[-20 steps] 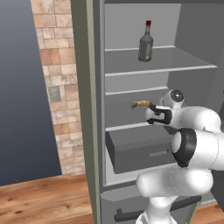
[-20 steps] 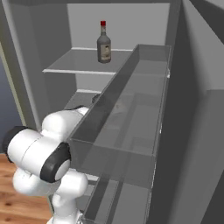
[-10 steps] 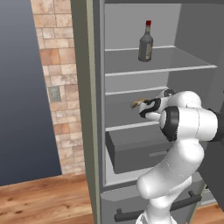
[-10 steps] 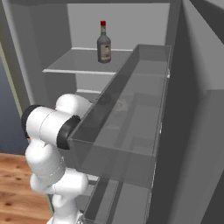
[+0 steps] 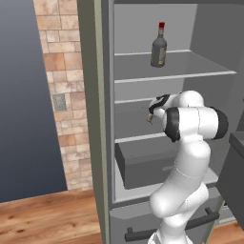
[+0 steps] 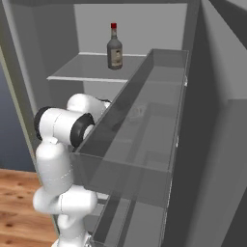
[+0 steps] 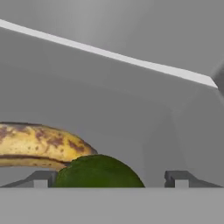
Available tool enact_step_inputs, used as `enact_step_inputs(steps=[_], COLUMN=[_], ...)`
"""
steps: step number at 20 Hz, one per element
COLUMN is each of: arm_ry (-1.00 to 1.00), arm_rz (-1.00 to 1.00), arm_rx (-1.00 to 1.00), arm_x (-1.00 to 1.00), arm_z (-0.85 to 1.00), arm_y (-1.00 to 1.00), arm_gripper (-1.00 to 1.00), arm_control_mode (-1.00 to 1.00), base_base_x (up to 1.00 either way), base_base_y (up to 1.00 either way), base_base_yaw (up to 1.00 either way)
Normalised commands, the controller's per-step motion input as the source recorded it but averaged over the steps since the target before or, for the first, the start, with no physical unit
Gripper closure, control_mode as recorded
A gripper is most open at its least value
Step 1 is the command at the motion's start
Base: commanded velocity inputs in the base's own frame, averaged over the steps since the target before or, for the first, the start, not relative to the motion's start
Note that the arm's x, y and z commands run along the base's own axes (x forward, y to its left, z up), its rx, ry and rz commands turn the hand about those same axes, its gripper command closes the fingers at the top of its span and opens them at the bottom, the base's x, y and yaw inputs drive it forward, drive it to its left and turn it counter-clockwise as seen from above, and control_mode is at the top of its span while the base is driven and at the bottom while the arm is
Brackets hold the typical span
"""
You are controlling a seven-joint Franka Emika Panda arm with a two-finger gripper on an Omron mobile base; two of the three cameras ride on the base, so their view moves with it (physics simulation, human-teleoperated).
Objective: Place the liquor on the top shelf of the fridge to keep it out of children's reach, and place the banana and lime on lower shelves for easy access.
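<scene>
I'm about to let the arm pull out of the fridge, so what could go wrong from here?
The round dark green lime sits between the open gripper fingertips, touching the spotted yellow-brown banana. It could roll when the arm withdraws, or a fingertip could nudge both fruits. The grey-brown liquor bottle on the top shelf looks safe.

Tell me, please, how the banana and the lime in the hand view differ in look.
The banana is long, curved and yellow with brown speckles; the lime is round and plain dark green. The banana runs off the left edge of the view, while the lime sits between the gripper's fingertips. Both lie close together in the grey fridge.
</scene>
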Motion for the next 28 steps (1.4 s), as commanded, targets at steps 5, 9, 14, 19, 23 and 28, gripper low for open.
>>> enact_step_inputs(steps=[5, 9, 14, 19, 23, 28], arm_ry=[0.00, 0.00, 0.00, 0.10, 0.28, 0.19], arm_rz=[0.00, 0.00, 0.00, 0.00, 0.00, 0.00], arm_rx=[0.00, 0.00, -0.06, -0.11, -0.14, -0.17], arm_x=[-0.19, -0.51, -0.38, -0.44, -0.83, -0.75], arm_z=[0.05, 0.37, 0.75, 0.95, 0.59, 0.65], arm_y=[-0.25, 0.00, 0.11, 0.10, 0.09, 0.39], arm_gripper=[-1.00, -1.00, -1.00, -1.00, -1.00, -1.00], arm_control_mode=[-1.00, -1.00, -1.00, -1.00, -1.00, -1.00], base_base_x=[0.00, 0.00, 0.00, 0.00, 0.00, 0.00], base_base_y=[0.00, 0.00, 0.00, 0.00, 0.00, 0.00], base_base_yaw=[0.00, 0.00, 0.00, 0.00, 0.00, 0.00])
